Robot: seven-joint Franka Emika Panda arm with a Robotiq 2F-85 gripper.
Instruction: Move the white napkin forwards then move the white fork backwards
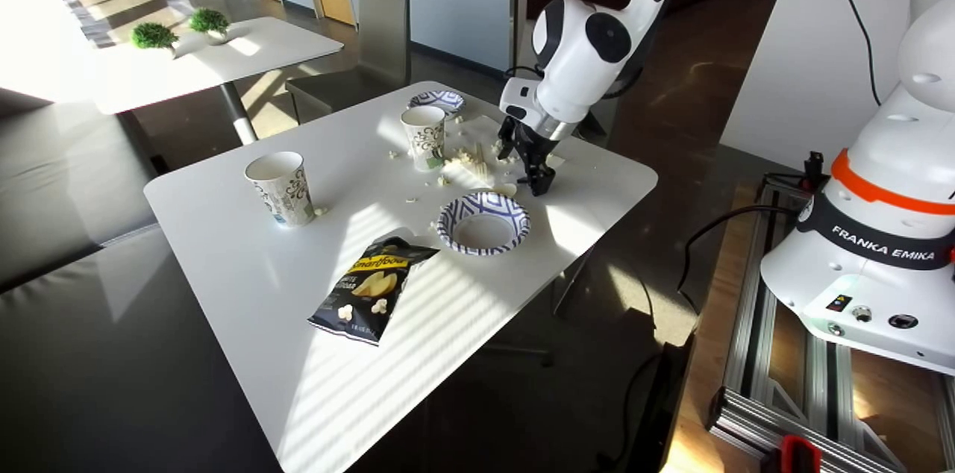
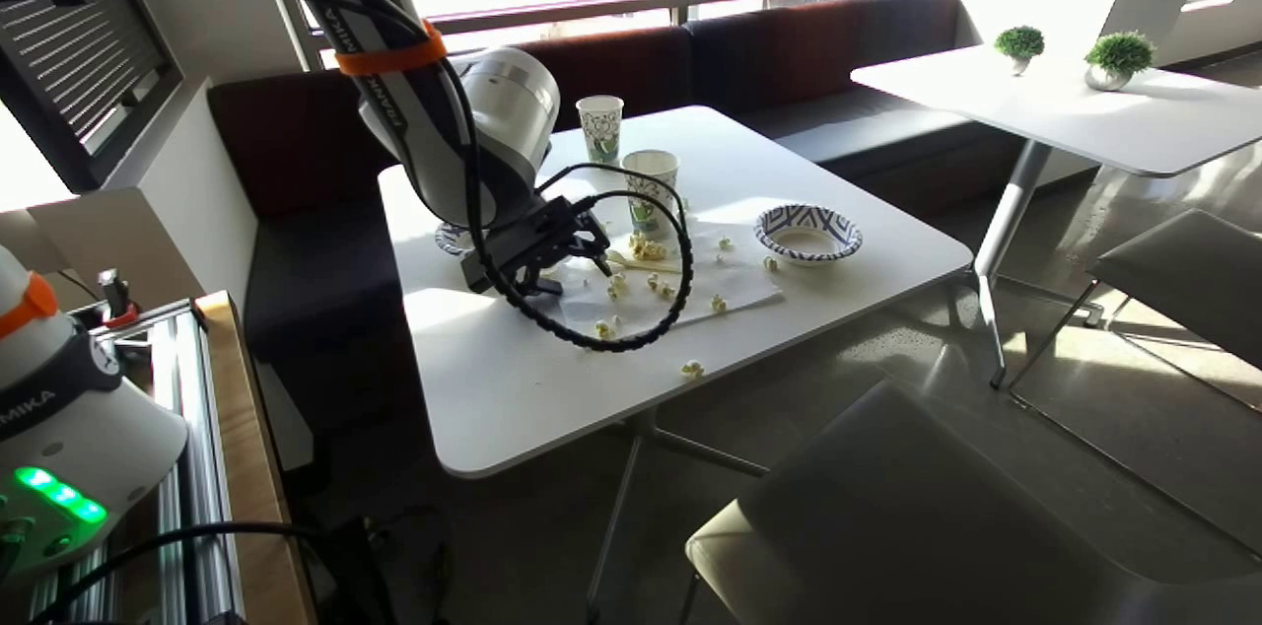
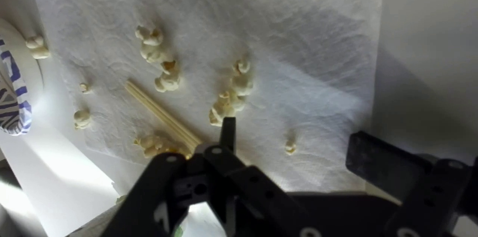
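The white napkin (image 3: 287, 68) is a thin, flat, slightly rumpled sheet on the table. Popcorn lies scattered on it. It also shows in an exterior view (image 2: 741, 289). The white fork (image 3: 160, 113) looks pale yellowish and lies on the napkin; its far end is hidden behind my left finger and popcorn in the wrist view. It shows in both exterior views (image 1: 480, 162) (image 2: 651, 264). My gripper (image 3: 291, 139) is open and empty above the napkin. Its left finger is beside the fork; its right finger is over the napkin's edge. Both exterior views show it low over the table (image 1: 524, 165) (image 2: 577, 276).
A patterned paper cup (image 1: 425, 136) stands close to the fork. Another cup (image 1: 282, 189) is farther off. A blue-and-white bowl (image 1: 483, 234) lies near the gripper, and another bowl (image 2: 808, 239) sits on the napkin's other side. A black popcorn bag (image 1: 369, 286) lies on the table.
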